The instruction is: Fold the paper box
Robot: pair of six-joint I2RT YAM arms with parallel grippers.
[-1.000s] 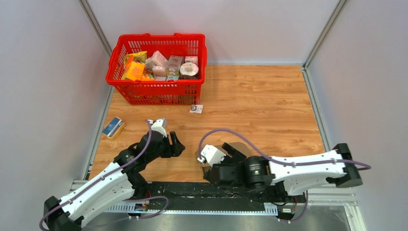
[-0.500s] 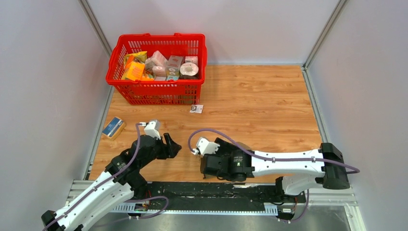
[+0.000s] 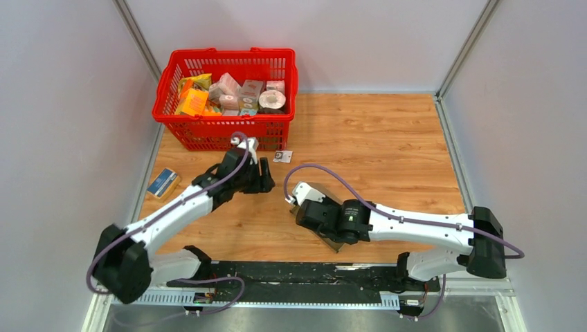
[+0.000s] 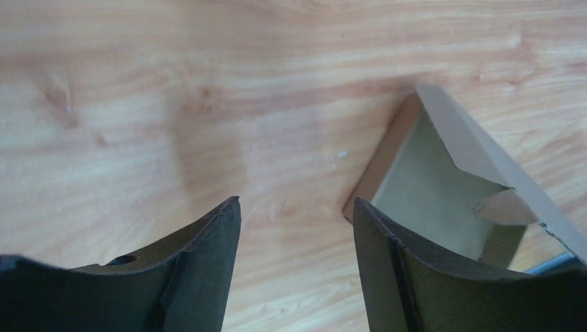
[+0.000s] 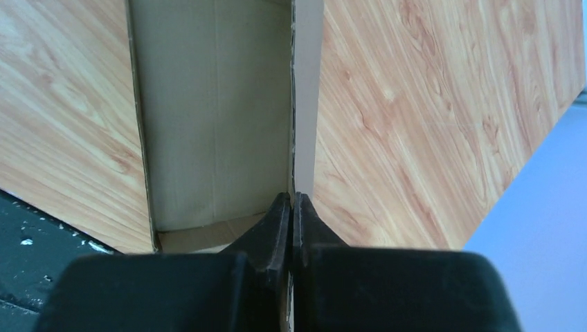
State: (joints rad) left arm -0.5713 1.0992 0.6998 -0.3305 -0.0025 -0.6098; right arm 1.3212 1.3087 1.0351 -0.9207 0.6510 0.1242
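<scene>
The left arm has unfolded from the lower left and reached up the frame, so the left gripper (image 3: 265, 181) now sits just below the front wall of the red basket (image 3: 228, 135). The right gripper (image 5: 294, 205) has shifted up, its forearm stretched low. The paper box (image 4: 429, 187), earlier showing above that wrist, now peeks out below it.

A wood-grain worktop (image 3: 387, 145) is boxed in by plain pale grey panels: the left wall (image 3: 62, 104), the back wall (image 3: 360, 34) and the right wall (image 3: 529, 104). Slanting metal posts (image 3: 140, 38) rise from both far corners. A black rail (image 3: 304, 271) runs along the near edge, with a grey metal strip (image 3: 311, 319) below it. The light is soft and even
</scene>
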